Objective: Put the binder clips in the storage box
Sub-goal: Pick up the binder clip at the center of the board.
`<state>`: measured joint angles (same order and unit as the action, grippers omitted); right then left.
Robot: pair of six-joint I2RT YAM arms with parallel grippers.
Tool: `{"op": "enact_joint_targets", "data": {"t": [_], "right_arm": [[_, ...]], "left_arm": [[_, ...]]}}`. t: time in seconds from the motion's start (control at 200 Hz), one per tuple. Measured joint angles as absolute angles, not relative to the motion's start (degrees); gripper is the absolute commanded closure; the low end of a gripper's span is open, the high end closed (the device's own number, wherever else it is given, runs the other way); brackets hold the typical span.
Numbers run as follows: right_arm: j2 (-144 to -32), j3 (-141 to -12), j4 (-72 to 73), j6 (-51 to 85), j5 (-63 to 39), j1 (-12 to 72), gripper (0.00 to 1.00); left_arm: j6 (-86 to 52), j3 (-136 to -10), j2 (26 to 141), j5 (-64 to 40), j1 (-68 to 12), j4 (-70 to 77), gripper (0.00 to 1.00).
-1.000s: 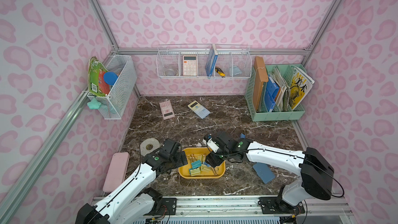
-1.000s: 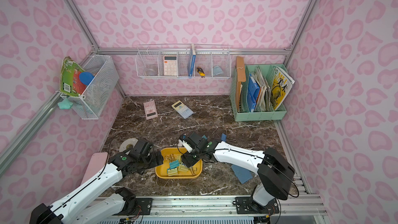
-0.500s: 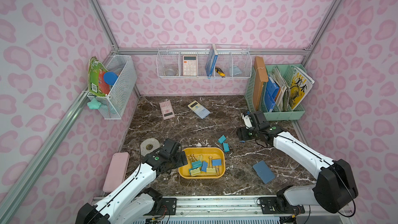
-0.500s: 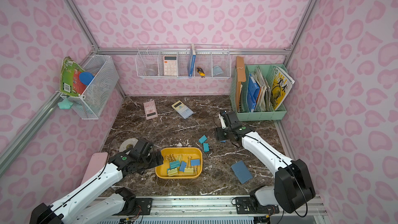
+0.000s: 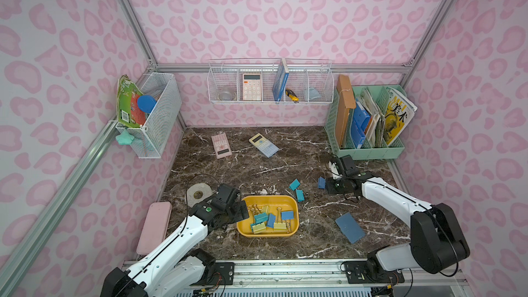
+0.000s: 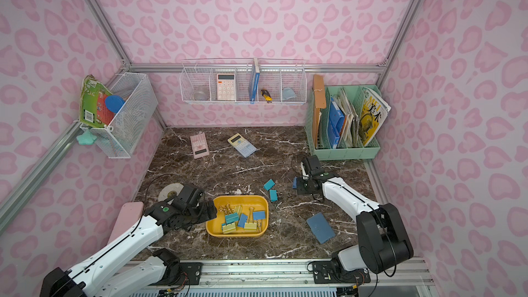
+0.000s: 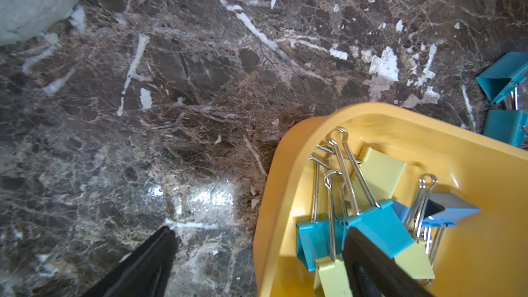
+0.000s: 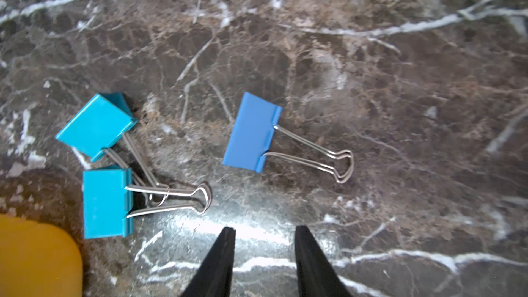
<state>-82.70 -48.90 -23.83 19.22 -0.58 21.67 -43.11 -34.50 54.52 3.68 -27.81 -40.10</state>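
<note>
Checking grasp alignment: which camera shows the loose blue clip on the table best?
Right wrist view: the blue clip lies whole and sharp there, with its body and both wire handles in plain sight. In both top views it is only a small blue speck with no detail. The left wrist view misses it.

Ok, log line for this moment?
left pincer open, straddling storage box rim | right pincer open, empty, near blue binder clip | two teal binder clips loose

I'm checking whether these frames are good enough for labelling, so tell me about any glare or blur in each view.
Right wrist view: white glare on the marble tabletop just ahead of the right gripper; the blue binder clip is sharp. Left wrist view: similar sheen beside the storage box; its binder clips are crisp. Both top views: even light, no glare.
</note>
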Motion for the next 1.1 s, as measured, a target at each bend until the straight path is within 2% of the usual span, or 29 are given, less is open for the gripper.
{"op": "enact_joint_targets", "data": {"t": [0.04, 0.075, 0.155, 0.855, 1.01, 1.1], "right_arm": [[-83.48, -49.47, -23.59, 19.22, -0.36, 21.45, 0.67], [-84.4, -50.17, -23.38, 19.2, -0.45, 21.5, 0.74], [-87.22, -51.88, -22.59, 19.0, -0.82, 21.61, 0.78], [-98.06, -55.46, -19.05, 18.15, -4.29, 23.42, 0.77], [-100.42, -59.0, -18.92, 18.33, -4.91, 23.51, 0.72], [-100.53, -60.07, -18.63, 18.44, -5.72, 23.51, 0.56]], "left_arm": [[-43.11, -34.5, 54.54, 3.68, -27.81, -40.1, 0.05], [-43.11, -34.5, 54.54, 3.68, -27.81, -40.12, 0.05], [-43.11, -34.5, 54.48, 3.68, -27.81, -40.12, 0.05], [-43.11, -34.5, 54.41, 3.51, -27.81, -40.07, 0.05], [-43.11, -34.5, 54.52, 3.51, -27.81, -40.07, 0.05], [-43.11, -34.5, 54.46, 3.51, -27.81, -40.07, 0.05]]}}
